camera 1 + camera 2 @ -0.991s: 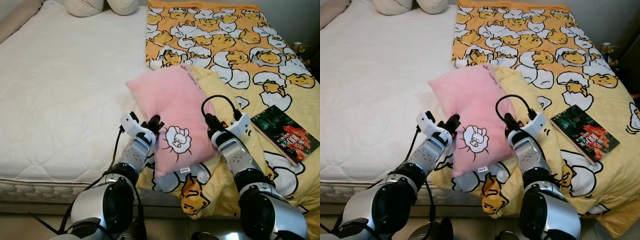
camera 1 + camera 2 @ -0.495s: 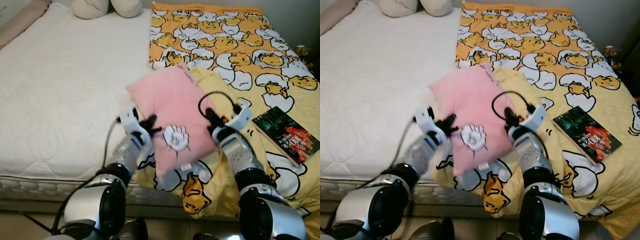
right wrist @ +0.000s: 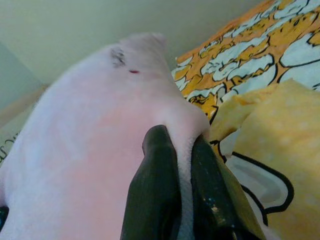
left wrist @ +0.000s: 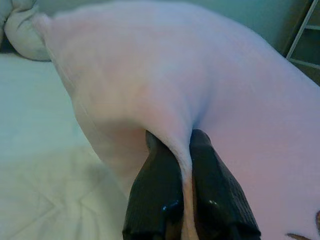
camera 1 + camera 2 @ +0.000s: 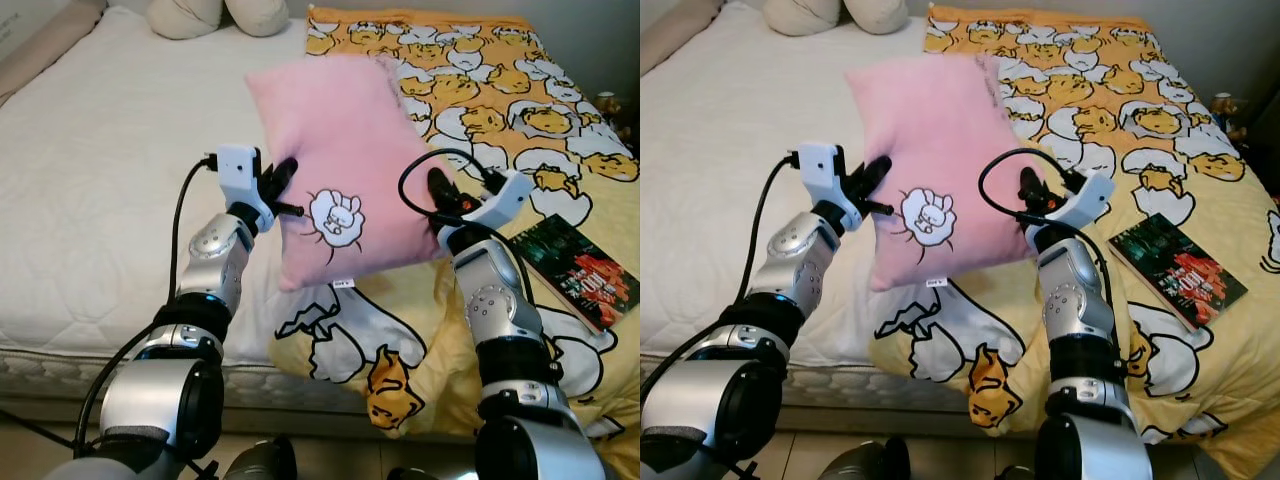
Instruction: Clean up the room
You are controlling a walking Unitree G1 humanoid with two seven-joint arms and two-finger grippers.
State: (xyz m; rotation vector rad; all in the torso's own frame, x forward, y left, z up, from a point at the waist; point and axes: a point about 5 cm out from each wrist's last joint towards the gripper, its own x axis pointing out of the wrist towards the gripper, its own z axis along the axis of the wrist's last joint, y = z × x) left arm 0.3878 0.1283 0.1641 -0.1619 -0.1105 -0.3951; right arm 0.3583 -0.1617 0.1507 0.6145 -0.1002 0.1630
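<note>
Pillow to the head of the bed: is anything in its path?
Nothing visible. The pillow is held above the bed, pinched by the left gripper and right gripper. The white mattress between it and the cream pillows at the head is bare.

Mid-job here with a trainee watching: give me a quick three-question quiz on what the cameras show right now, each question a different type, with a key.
1. True or false: the pink pillow rests flat on the white mattress.
2. Which grippers are pinching the pillow? A) left gripper alone B) right gripper alone C) both
3. Fill in: the book lies on the yellow ____, on the robot's right.

Key
1. False: it is held up above the bed, one edge in each gripper.
2. C: each wrist view shows fabric squeezed between that gripper's fingers.
3. blanket
</note>
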